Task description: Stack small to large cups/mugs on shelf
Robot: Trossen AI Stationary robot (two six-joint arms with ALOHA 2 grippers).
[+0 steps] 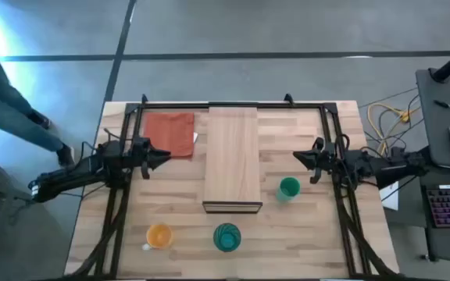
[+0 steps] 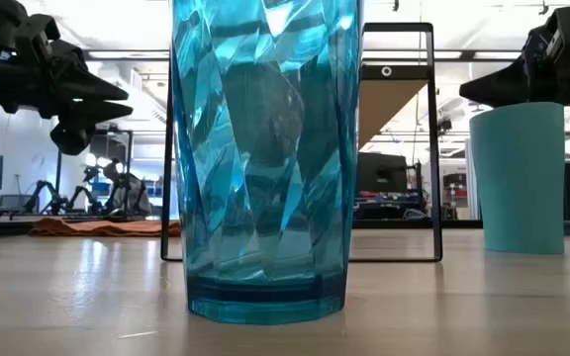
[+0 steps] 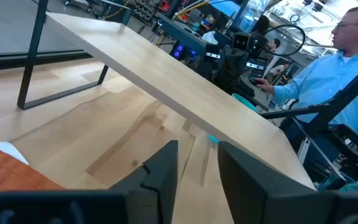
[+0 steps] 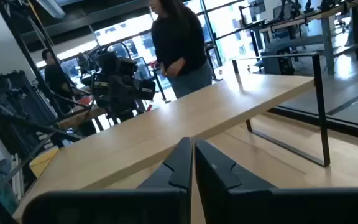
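Note:
The small orange cup (image 1: 158, 236) stands on the table near the front left. The translucent teal tumbler (image 1: 226, 237) stands at the front centre and fills the low view (image 2: 265, 158). The solid green cup (image 1: 288, 189) stands right of the shelf's front end; it shows in the low view (image 2: 522, 178). The light-wood shelf (image 1: 233, 160) stands mid-table on dark legs. My left gripper (image 1: 165, 155) hovers left of the shelf, slightly open and empty (image 3: 197, 168). My right gripper (image 1: 297, 158) hovers right of the shelf, shut and empty (image 4: 191, 163).
An orange-red cloth (image 1: 170, 133) lies at the back left beside the shelf. A dark metal frame (image 1: 233, 104) runs along the table's far edge and sides. A person stands beyond the table's left side (image 1: 6, 94); another sits beyond the right side (image 3: 334, 68).

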